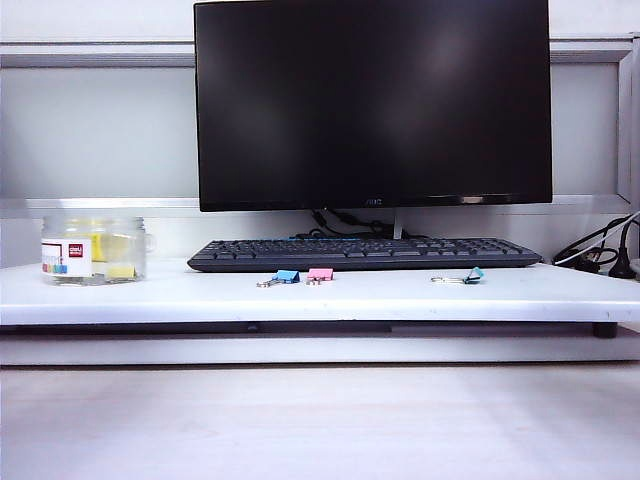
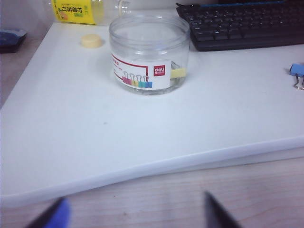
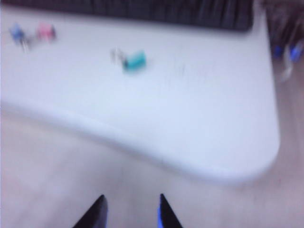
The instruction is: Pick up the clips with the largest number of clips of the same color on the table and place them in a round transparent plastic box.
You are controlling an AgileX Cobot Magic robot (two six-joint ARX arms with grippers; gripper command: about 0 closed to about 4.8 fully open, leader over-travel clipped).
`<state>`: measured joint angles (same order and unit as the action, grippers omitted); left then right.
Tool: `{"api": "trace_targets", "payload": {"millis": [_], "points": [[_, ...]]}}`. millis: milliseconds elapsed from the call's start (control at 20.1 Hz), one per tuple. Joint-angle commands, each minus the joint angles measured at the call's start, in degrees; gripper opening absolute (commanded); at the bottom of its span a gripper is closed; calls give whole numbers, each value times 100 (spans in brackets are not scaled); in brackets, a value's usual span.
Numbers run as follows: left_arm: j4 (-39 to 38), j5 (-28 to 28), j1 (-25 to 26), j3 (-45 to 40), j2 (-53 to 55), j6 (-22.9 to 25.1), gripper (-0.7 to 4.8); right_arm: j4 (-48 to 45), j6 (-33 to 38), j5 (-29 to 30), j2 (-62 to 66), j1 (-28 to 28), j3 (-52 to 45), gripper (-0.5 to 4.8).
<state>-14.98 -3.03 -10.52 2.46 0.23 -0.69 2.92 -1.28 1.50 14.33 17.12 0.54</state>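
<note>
Exterior: white tabletop (image 1: 150,295). Round transparent plastic box (image 1: 93,251) at 9 o'clock, near the left end, yellow clips (image 1: 120,270) inside it. Blue clip (image 1: 286,277), pink clip (image 1: 320,274) and teal clip (image 1: 470,276) in a row just in front of the keyboard (image 1: 365,253); monitor (image 1: 372,100) behind. No arm visible.

Left wrist: left gripper (image 2: 135,216) off the tabletop's front edge, jaws spread apart, empty. Box at 12 o'clock, a yellow clip (image 2: 178,72) within.

Right wrist, blurred: right gripper (image 3: 131,211) off the edge, jaws parted, empty; teal clip at 12 o'clock.
</note>
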Motion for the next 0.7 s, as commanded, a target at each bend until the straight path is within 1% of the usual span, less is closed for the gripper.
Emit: {"api": "trace_targets", "payload": {"millis": [50, 99, 199, 696], "points": [[33, 46, 0, -9, -17, 4, 331, -22, 15, -31, -2, 0, -7, 143], [33, 48, 0, -9, -17, 4, 331, -13, 15, -33, -2, 0, -7, 141], [17, 48, 0, -9, -17, 2, 332, -7, 15, -33, -2, 0, -7, 96], [-122, 46, 0, -9, -17, -17, 332, 11, 17, -26, -4, 2, -7, 94]]}}
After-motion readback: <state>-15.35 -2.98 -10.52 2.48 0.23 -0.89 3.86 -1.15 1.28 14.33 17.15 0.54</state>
